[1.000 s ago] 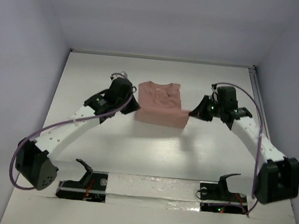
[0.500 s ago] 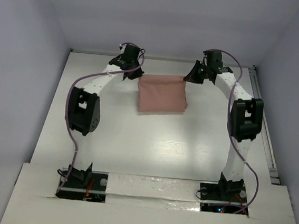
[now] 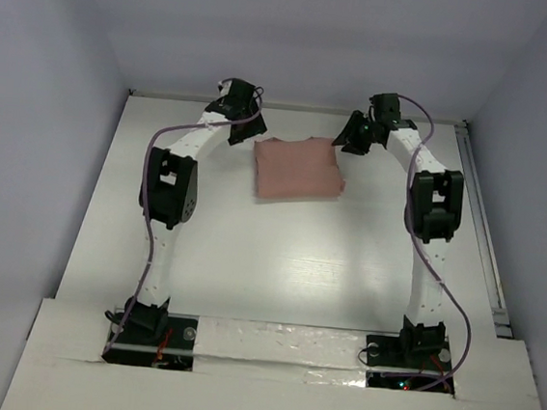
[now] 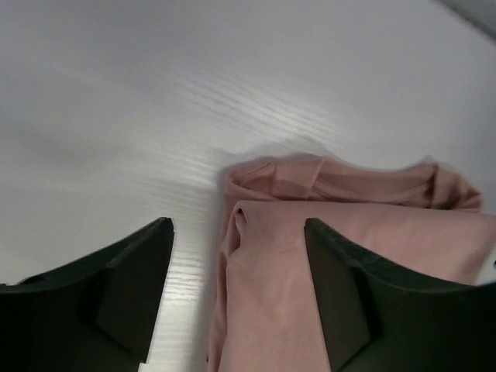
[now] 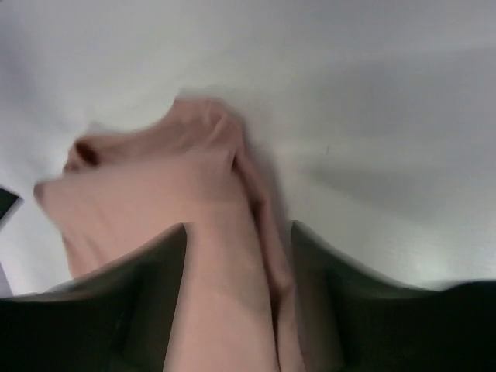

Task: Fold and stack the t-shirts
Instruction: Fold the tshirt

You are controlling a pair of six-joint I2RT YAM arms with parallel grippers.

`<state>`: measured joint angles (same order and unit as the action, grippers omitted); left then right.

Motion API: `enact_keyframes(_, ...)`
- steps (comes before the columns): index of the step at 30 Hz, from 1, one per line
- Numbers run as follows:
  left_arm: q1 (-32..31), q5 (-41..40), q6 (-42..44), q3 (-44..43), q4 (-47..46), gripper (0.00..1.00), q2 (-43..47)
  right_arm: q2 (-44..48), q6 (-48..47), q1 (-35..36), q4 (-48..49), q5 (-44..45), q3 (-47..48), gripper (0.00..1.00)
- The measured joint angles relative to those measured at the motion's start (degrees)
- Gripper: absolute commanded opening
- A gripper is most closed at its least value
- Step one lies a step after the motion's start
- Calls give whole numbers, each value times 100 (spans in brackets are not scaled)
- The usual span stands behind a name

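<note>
Both arms now reach toward the far end of the table [image 3: 249, 261], where a second ago they crouched mid-table, and the folded t-shirt [image 3: 298, 170] has travelled back with them. It lies flat at the far middle, between the two grippers. The left gripper [image 4: 238, 232] and right gripper [image 5: 239, 229] each stand with jaws apart over a far corner, the cloth loose beneath, and both are closing for a new grip. Next, both should take hold of the rumpled edge. Pale lilac walls [image 3: 32, 95] box in the white, wood-grained table.
</note>
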<state>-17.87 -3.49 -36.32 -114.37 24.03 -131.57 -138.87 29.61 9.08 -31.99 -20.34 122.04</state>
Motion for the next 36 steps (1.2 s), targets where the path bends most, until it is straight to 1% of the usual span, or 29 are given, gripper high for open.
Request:
enact_keyframes(1,0,7,-22,72,-44,54,111,321,-11,0,219,-13,-424,27)
enact_keyframes(2,9,17,-31,247,-149,46,313,647,35,7,332,-46,-839,17)
enact_keyframes(3,-11,37,-50,570,-334,30,588,962,92,17,415,-55,-1228,4)
enact_keyframes(5,-149,146,-116,1281,-575,23,1228,1665,188,72,734,-127,-2059,2)
enact_keyframes(6,-262,238,-122,1582,-745,14,1491,1971,223,116,925,-170,-2437,0)
enact_keyframes(9,-723,601,-245,2404,-1373,8,2076,2498,269,308,1340,-310,-3195,0)
enact_keyframes(11,-997,848,-297,2809,-1740,4,2142,2559,280,422,1578,-372,-3576,0)
enact_keyframes(14,-1128,1062,-319,3246,-1974,1,1891,2365,330,516,1805,-396,-4131,0)
enact_keyframes(16,-1078,1080,-321,3534,-2076,0,1644,2225,459,476,2055,-400,-4603,0)
enact_keyframes(17,-1034,1084,-330,3716,-2118,0,1543,2214,549,431,2188,-553,-4806,0)
enact_keyframes(18,-990,1239,-417,3891,-2350,0,1521,2245,645,393,2343,-643,-4957,0)
enact_keyframes(20,-938,1268,-446,4175,-2640,0,1694,2374,774,341,2736,-715,-5311,0)
enact_keyframes(24,-942,1314,-505,5029,-3163,0,2184,2677,933,337,3344,-811,-5965,0)
enact_keyframes(27,-979,1333,-503,5595,-3071,0,2704,3084,931,341,3220,-815,-6437,0)
enact_keyframes(29,-992,1307,-457,5702,-2750,0,3005,3305,894,341,2949,-791,-6476,0)
enact_keyframes(31,-979,1237,-376,5648,-2406,4,3204,3482,866,337,2699,-774,-6341,0)
enact_keyframes(33,-935,1220,-317,5307,-2210,5,3276,3532,852,337,2500,-785,-6004,0)
enact_keyframes(36,-844,1178,-247,4614,-2052,5,3130,3329,833,337,2459,-879,-5204,0)
